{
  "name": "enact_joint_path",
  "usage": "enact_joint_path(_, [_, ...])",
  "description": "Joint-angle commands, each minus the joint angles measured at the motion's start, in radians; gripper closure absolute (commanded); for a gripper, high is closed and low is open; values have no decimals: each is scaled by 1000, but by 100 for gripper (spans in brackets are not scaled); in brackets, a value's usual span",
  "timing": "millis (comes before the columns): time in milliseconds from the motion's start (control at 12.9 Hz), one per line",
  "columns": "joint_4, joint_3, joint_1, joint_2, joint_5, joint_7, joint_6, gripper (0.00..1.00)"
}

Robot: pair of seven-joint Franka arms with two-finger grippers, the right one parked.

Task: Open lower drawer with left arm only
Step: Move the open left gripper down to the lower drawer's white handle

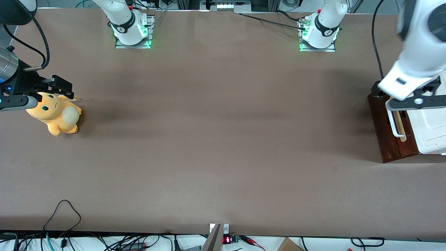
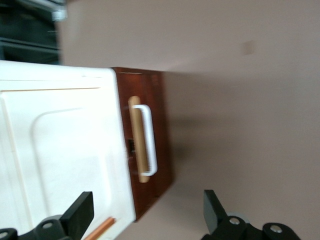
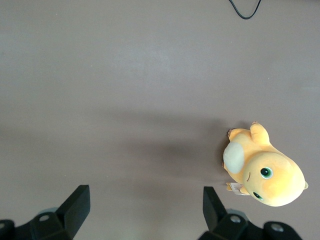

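The lower drawer (image 1: 386, 136) shows its dark reddish-brown front at the working arm's end of the table, under the cabinet's white moulded top panel (image 1: 432, 129). Its white loop handle (image 1: 394, 122) lies along a pale wooden strip (image 1: 401, 127). The left arm (image 1: 418, 45) reaches over the cabinet. My gripper (image 1: 413, 104) hangs above the handle's end farther from the front camera. In the left wrist view the gripper (image 2: 148, 212) is open, its black fingers (image 2: 82, 210) wide apart and holding nothing. There the drawer (image 2: 160, 125) and handle (image 2: 151, 142) lie below the gripper, apart from it.
An orange plush toy (image 1: 55, 113) lies toward the parked arm's end of the table. A black cable loop (image 1: 62, 212) rests near the table edge closest to the front camera. Two arm bases (image 1: 130, 28) (image 1: 318, 29) stand along the edge farthest from that camera.
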Motion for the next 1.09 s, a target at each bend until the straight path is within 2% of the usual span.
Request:
enact_joint_path(0, [-91, -71, 13, 49, 218, -189, -28, 3])
enact_joint_path(233, [-215, -129, 16, 117, 398, -454, -103, 5])
enact_joint_path(466, [-323, -151, 16, 204, 529, -687, -175, 5])
enact_joint_path(621, [-326, -153, 22, 282, 590, -746, -214, 8])
enact_joint_path(776, [-340, -153, 50, 362, 709, -801, -231, 10])
enact_joint_path(1009, [-357, -151, 77, 451, 825, -817, -243, 13])
